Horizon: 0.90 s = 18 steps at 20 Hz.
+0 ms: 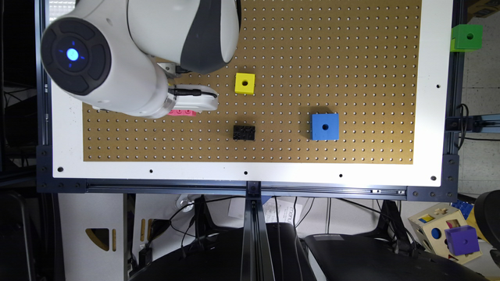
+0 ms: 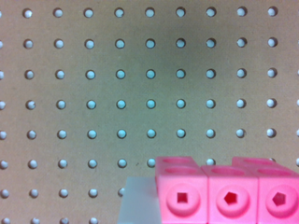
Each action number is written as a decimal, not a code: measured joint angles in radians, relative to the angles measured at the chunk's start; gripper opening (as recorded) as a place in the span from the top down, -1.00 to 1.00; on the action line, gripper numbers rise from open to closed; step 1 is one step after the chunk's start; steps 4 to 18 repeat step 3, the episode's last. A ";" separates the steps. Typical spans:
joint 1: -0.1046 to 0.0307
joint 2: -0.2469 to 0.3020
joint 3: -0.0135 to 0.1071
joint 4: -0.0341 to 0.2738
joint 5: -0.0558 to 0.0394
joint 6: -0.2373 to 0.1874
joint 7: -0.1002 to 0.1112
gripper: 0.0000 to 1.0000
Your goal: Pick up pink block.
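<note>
The pink block (image 2: 229, 193) is a small brick with round sockets on its facing side, seen large and close in the wrist view. A pale finger (image 2: 138, 200) presses against one end of it, and the pegboard lies well behind it. In the exterior view a strip of the pink block (image 1: 182, 112) peeks out under the white gripper (image 1: 193, 102), at the exterior view's left of the board. The gripper is shut on the pink block.
On the brown pegboard (image 1: 351, 58) sit a yellow cube (image 1: 245, 83), a black brick (image 1: 244, 132) and a blue cube (image 1: 325, 126), all toward the exterior view's right of the gripper. The arm's large white body (image 1: 129, 50) hangs over the board's left part.
</note>
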 joint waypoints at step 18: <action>0.000 -0.029 0.000 0.000 0.0000 -0.031 0.000 1.00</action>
